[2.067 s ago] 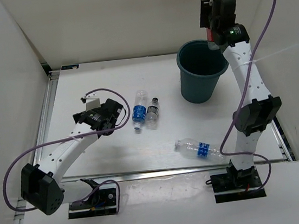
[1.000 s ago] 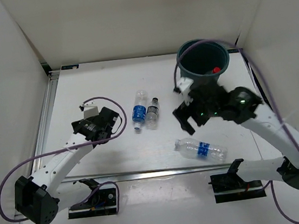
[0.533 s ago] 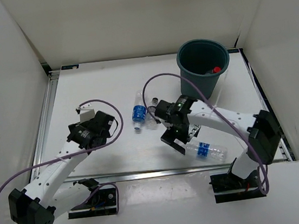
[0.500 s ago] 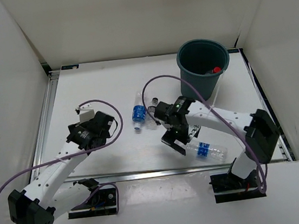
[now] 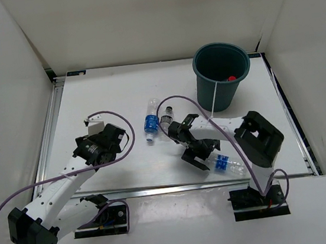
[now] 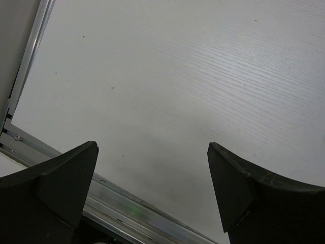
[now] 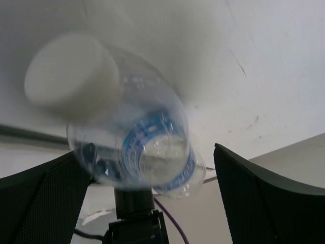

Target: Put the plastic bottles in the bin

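Tool [image 6: 152, 146] spread wide, white table [image 6: 177, 76], edge rail [image 6: 28, 61]

The white table [image 5: 106, 99] shows a faint wood grain and a few dark specks. It is framed by a silver left rail [image 5: 50, 130], a near rail [image 5: 159, 189] and a darker right rail [image 5: 289, 118]. Plain white walls [image 5: 126, 19] stand on three sides. A small blue tag [image 5: 77, 72] sits at the far left corner.
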